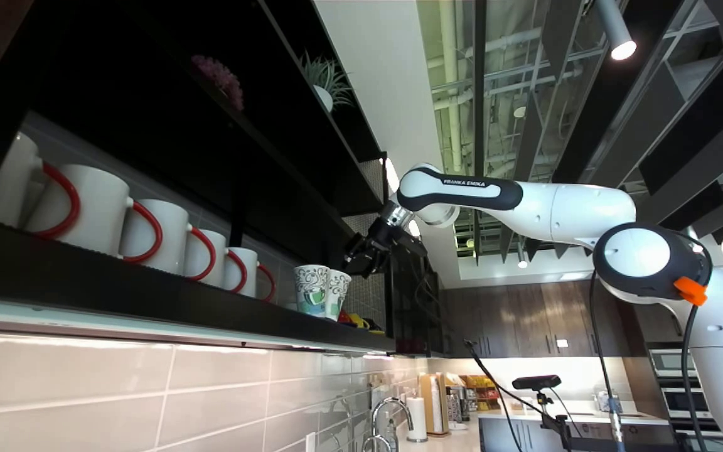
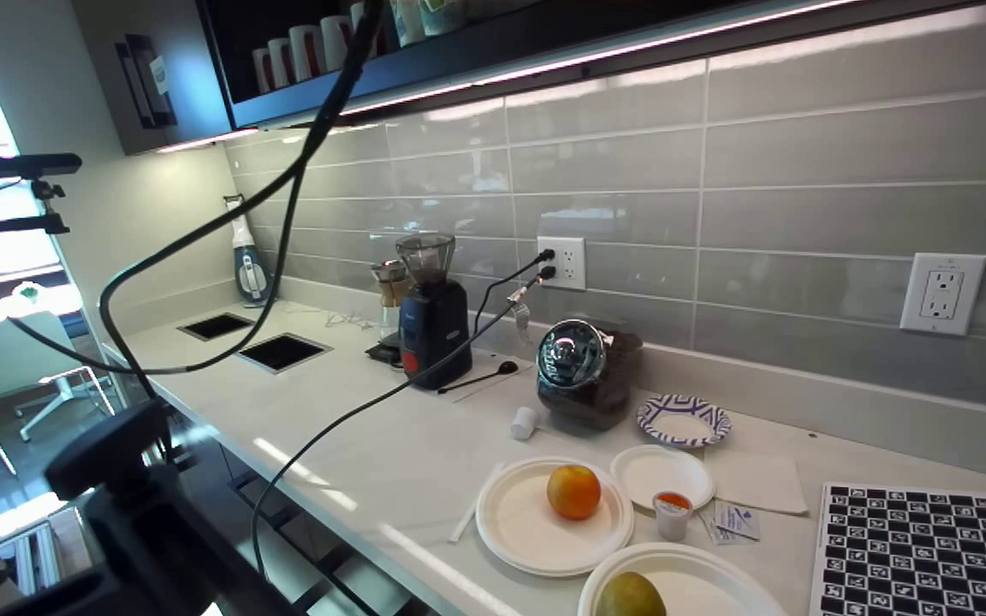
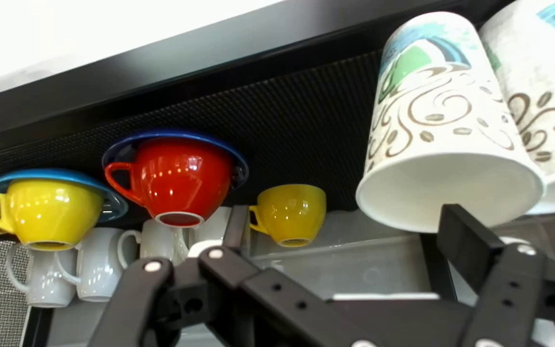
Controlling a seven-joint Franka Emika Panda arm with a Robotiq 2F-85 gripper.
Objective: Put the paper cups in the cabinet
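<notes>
Two paper cups with teal-green and brown print stand upright, side by side and touching, on the lower shelf of the black cabinet (image 1: 148, 285). In an exterior view the left cup (image 1: 311, 292) partly covers the right cup (image 1: 337, 290). Parts of the cups (image 2: 443, 17) show at the top edge of an exterior view. The wrist view is upside down: the nearer cup (image 3: 439, 111) is at right, and the farther cup (image 3: 540, 111) is cut off. My gripper (image 1: 352, 262) is open and empty beside the cups, near rim height. In the wrist view (image 3: 347, 219), one finger overlaps the nearer cup's rim; contact cannot be told.
White mugs with red handles (image 1: 154, 235) line the same shelf. A red cup (image 3: 181, 178) and yellow cups (image 3: 292, 214) sit beyond the paper cups. An upper shelf with a plant (image 1: 324, 81) overhangs. A black cable (image 2: 322, 128) hangs over the counter (image 2: 356, 453).
</notes>
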